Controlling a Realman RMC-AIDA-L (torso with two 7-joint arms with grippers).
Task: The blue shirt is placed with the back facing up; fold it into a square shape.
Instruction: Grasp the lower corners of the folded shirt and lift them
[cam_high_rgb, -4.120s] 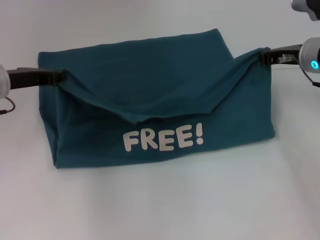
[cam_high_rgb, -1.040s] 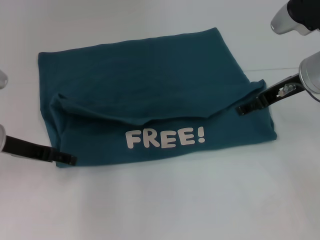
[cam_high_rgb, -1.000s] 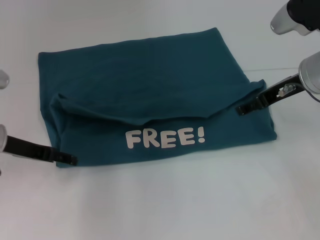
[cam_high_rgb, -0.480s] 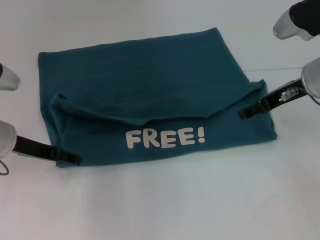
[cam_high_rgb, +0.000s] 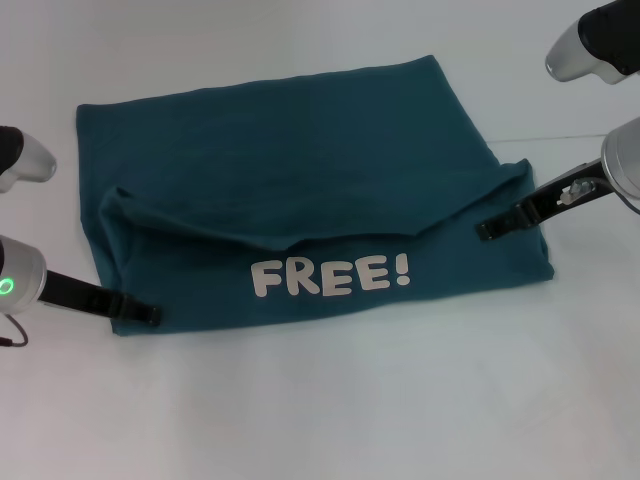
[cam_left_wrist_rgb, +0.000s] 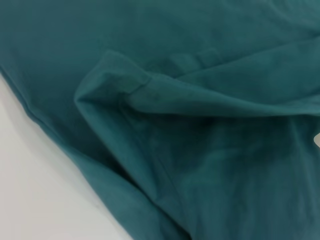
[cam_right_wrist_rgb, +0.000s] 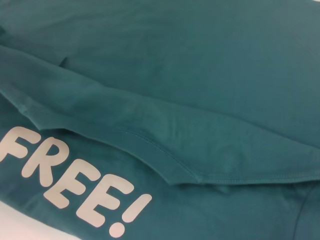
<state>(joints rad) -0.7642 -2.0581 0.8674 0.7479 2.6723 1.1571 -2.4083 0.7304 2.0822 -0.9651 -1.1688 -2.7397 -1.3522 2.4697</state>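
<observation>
We see the large dark teal-blue soft cotton short-sleeved shirt (cam_high_rgb: 300, 190) lying flat on the plain white counter (cam_high_rgb: 330, 400), partly folded into a wide block. Its near strip shows the white "FREE!" lettering (cam_high_rgb: 330, 276), and a hemmed flap of the same cloth drapes down from behind, its edge dipping to a low point just above the letters.

The left pincer (cam_high_rgb: 148, 315) sits low at the shirt's near left corner, its dark fingers touching the cloth edge. We cannot tell whether this pincer is parted or closed, but it holds no fabric. In the left wrist view the shirt (cam_left_wrist_rgb: 200, 150) fills most of the picture, with a folded hem ridge and a wedge of bare counter (cam_left_wrist_rgb: 35, 190) beside the edge.

The right pincer (cam_high_rgb: 490, 228) hovers at the shirt's right side, where the flap's outer end meets the lower layer, its tips well above the cloth. We cannot tell whether it is parted or closed either. The right wrist view shows the stitched flap hem lying over the lettering (cam_right_wrist_rgb: 70, 182) on the shirt (cam_right_wrist_rgb: 200, 75).
</observation>
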